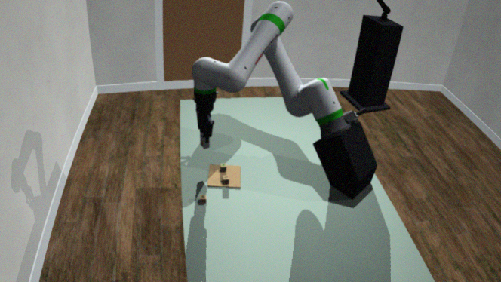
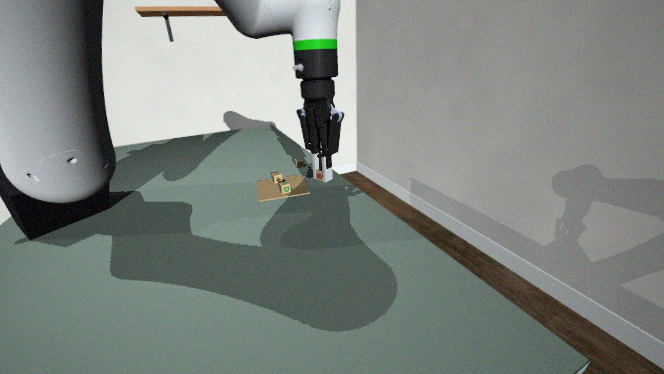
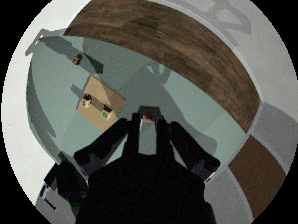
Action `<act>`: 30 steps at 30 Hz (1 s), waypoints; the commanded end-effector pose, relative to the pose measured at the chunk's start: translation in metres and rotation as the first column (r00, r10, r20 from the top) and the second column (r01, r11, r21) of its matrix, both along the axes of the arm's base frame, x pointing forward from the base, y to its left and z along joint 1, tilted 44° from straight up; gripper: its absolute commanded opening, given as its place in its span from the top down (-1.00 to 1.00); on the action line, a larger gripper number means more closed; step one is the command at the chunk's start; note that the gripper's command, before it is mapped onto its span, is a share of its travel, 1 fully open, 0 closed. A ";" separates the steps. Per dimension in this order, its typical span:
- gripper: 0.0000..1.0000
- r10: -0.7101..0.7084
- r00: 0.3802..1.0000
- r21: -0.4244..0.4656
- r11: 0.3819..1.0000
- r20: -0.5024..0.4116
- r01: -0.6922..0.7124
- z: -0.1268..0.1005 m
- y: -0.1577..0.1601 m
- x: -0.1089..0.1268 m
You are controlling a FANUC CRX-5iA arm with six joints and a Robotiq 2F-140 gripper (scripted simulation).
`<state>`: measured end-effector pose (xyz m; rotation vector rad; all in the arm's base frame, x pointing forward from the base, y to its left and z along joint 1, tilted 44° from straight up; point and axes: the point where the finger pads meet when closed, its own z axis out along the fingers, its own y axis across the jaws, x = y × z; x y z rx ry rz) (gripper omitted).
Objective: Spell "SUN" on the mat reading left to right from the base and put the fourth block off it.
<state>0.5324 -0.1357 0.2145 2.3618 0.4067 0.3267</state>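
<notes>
My gripper (image 1: 204,145) (image 2: 322,176) (image 3: 149,112) is shut on a wooden block with a red mark (image 2: 319,174) (image 3: 148,118) and holds it above the table, off to one side of the mat. The tan mat (image 1: 235,172) (image 2: 268,194) (image 3: 101,89) lies flat. A block with a green mark (image 1: 223,168) (image 2: 285,188) (image 3: 106,112) stands on it. A second block (image 1: 225,180) (image 2: 276,177) (image 3: 86,101) stands close by on the mat, with a small gap between them. Another block (image 1: 202,200) (image 2: 299,163) (image 3: 76,60) lies off the mat. The letters are too small to read surely.
The pale green table (image 1: 264,234) (image 2: 200,340) carries broad arm shadows. The off-mat block lies near the table's long edge, beyond a mat corner. The robot's black base (image 1: 345,166) stands well to the mat's right in the top view.
</notes>
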 end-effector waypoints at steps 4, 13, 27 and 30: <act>0.74 -0.001 1.000 -0.001 1.000 0.000 0.001 0.022 0.019 -0.011; 0.74 -0.001 1.000 -0.001 1.000 0.000 0.001 0.027 0.023 -0.013; 0.74 -0.133 0.986 0.070 0.990 0.102 0.126 0.016 0.034 -0.015; 0.74 -0.198 0.969 0.109 0.977 0.148 0.183 0.011 0.040 -0.016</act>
